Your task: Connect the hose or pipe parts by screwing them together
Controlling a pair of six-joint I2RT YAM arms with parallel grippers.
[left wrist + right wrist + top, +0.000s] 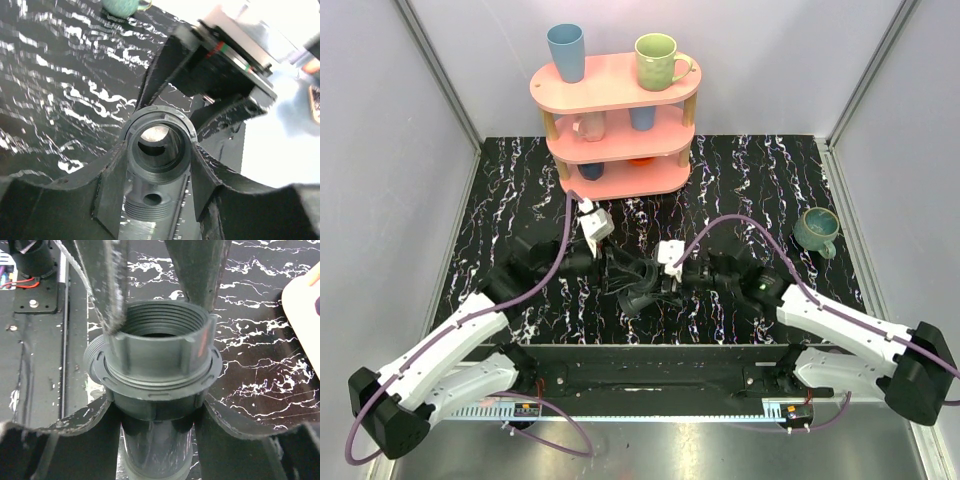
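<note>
Black pipe fitting [159, 150], over the middle of the counter [750, 180], at 6 o'clock of the pink shelf [620, 100], clamped from 9 o'clock by the left hand [157, 162], from 3 o'clock by the right hand [155, 407], both half-closed around it.

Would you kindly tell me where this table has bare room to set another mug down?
The mat is bare left of the shelf, and again between the shelf and the green mug at the back right. The centre is crowded: the left arm and right arm meet there on the pipe parts.
</note>
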